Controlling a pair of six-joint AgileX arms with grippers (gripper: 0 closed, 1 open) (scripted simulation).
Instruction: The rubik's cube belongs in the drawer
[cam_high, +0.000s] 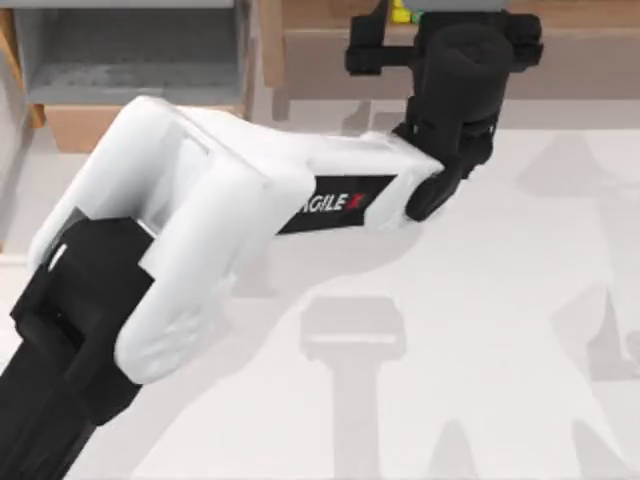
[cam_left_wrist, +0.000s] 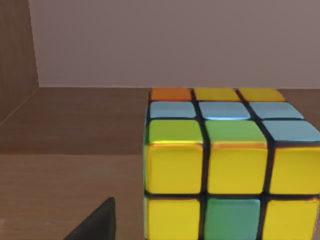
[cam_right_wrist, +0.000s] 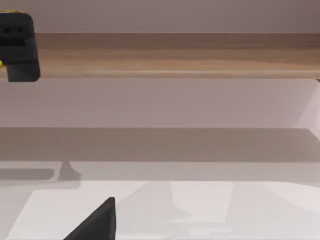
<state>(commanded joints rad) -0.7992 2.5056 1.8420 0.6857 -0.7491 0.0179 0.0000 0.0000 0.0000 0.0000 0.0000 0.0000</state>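
Left gripper (cam_high: 405, 25) reaches the rubik's cube (cam_left_wrist: 227, 165) on the brown ledge (cam_right_wrist: 170, 55); whether its fingers are apart, I cannot tell.

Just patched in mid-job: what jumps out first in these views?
The big white left arm sweeps across the table in the top view, its claw reaching to the brown ledge at the far edge. The rubik's cube looms close in the left wrist view, sitting on that ledge. The drawer stands open at far left.
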